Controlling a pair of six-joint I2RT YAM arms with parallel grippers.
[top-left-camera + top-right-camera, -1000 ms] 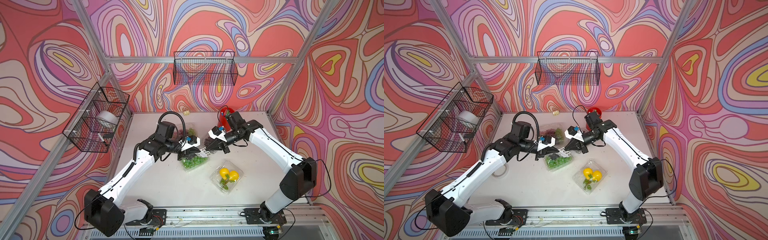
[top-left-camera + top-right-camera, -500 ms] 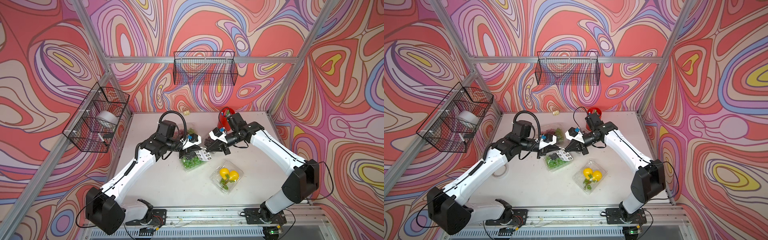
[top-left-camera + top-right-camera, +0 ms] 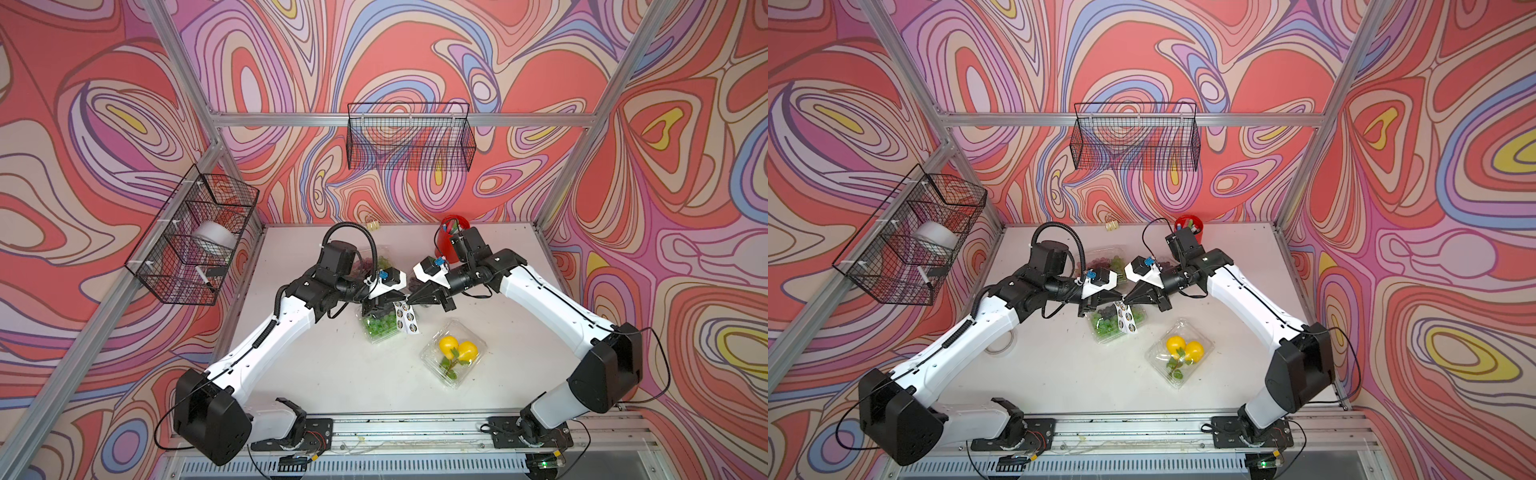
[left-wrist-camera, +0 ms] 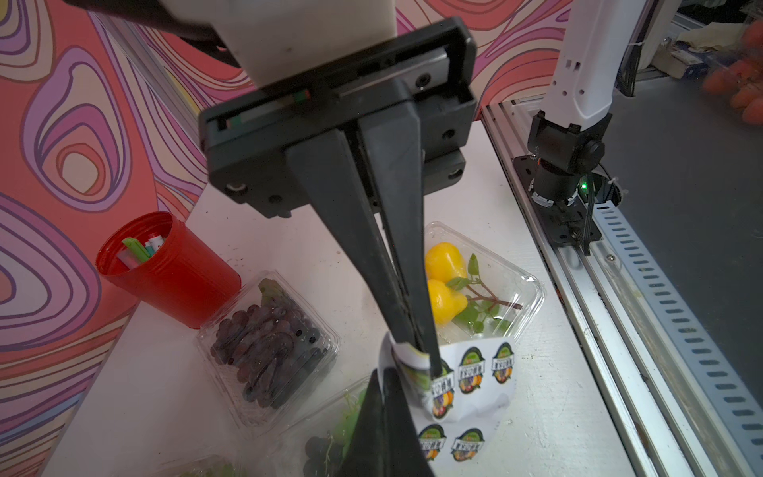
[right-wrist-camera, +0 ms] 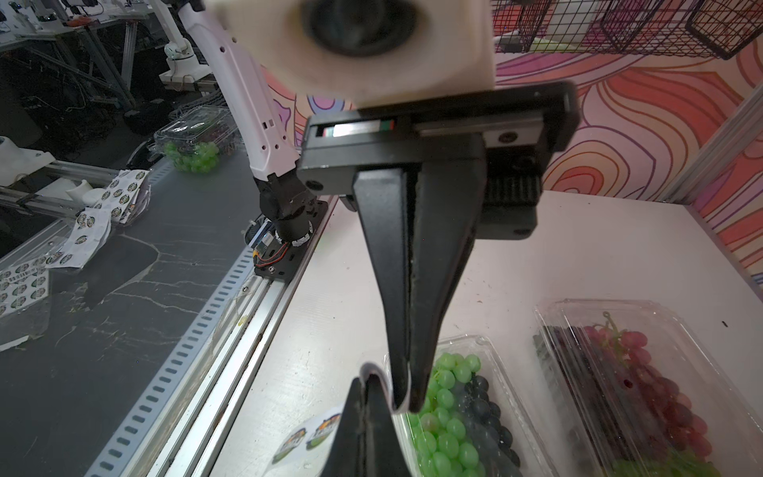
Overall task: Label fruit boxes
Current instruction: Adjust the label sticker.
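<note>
as they meet tip to tip, the left claw (image 3: 400,297) and right claw (image 3: 413,299) both clench a white sheet of round stickers (image 3: 405,318) hanging over the clear plastic clamshell box of green and dark grapes (image 3: 377,331) on the white bench (image 3: 332,374).

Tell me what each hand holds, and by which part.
The left hand and the right hand both pinch the sticker sheet at its curled upper edge, fingertips close together.

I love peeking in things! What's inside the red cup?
Pens, one green and some white, poke out of the red cup. Whatever lies deeper is hidden by its wall.
</note>
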